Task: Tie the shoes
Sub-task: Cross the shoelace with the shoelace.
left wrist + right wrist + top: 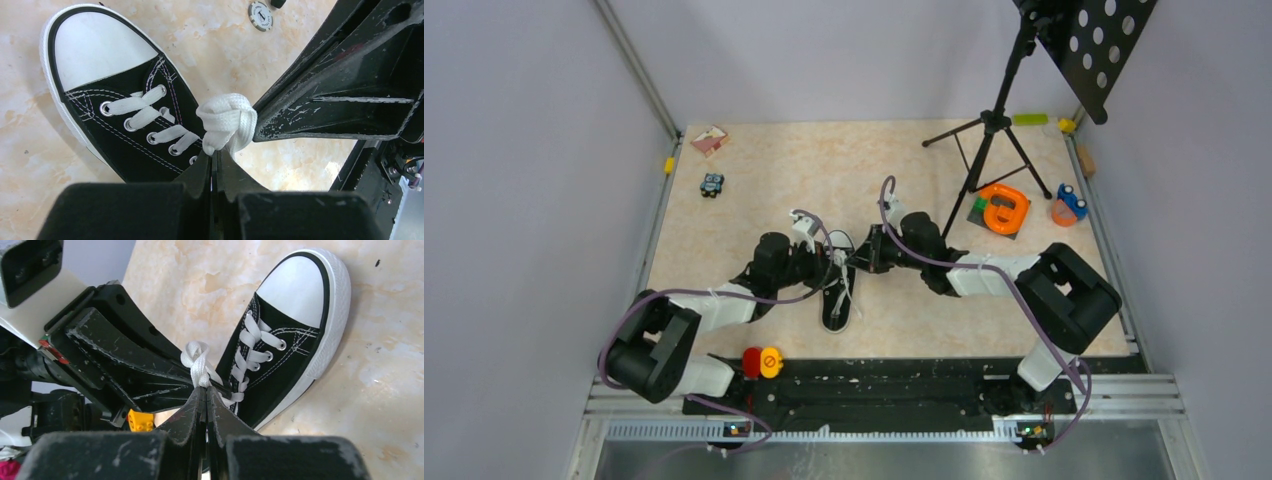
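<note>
Sneaker (pixel 838 300): one, black with a white toe cap, flat on the surface (pixel 754 215); toe seemingly at the end away from the arm bases, though small in the top view.
Laces (pixel 227 122): white, bunched into one knot above the sneaker's eyelets.
Left gripper (pixel 214 159): on the sneaker's left, jaws pressed together on the laces just under the knot.
Right gripper (pixel 204 391): on the sneaker's right, jaws likewise clamped on the laces, tips touching the knot.
Top view only: one tripod (pixel 989 150) far right of the sneaker, one orange ring-shaped item (pixel 1004 208) at its foot, one small toy car (pixel 712 184) far left.
Left wrist only: one round token (pixel 261 15) to the right of the sneaker's toe.
Right wrist and top view: one yellow block (pixel 140 421) near the sneaker, under the left arm.
</note>
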`<state>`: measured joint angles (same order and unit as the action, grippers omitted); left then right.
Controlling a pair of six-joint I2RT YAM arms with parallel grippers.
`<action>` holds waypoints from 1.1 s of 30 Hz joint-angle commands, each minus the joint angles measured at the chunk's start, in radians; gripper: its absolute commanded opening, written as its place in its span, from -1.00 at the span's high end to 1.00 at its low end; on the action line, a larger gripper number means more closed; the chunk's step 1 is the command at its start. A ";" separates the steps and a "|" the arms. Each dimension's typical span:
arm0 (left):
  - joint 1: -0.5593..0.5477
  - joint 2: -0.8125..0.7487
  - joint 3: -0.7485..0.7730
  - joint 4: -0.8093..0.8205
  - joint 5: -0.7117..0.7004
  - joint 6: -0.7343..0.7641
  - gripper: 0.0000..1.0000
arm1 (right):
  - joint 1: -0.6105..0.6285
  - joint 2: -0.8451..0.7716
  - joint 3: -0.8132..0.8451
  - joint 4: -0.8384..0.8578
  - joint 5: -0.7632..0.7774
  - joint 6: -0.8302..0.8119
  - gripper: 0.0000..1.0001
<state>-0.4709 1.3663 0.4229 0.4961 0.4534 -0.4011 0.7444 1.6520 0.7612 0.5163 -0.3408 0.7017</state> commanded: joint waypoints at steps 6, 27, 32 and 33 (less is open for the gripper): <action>-0.003 -0.003 0.008 0.038 0.018 -0.006 1.00 | 0.007 0.003 0.017 0.038 0.055 0.033 1.00; -0.003 0.004 0.065 -0.052 0.041 0.013 0.80 | 0.033 -0.020 0.051 -0.051 0.046 -0.057 1.00; -0.002 -0.024 0.055 -0.077 0.019 0.004 0.54 | 0.039 -0.017 0.050 -0.026 0.036 -0.049 1.00; -0.002 -0.028 0.051 -0.077 0.017 0.005 0.55 | 0.040 -0.017 0.046 -0.014 0.030 -0.047 1.00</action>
<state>-0.4709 1.3663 0.4618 0.4324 0.4637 -0.3950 0.7704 1.6524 0.7689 0.4435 -0.2832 0.6720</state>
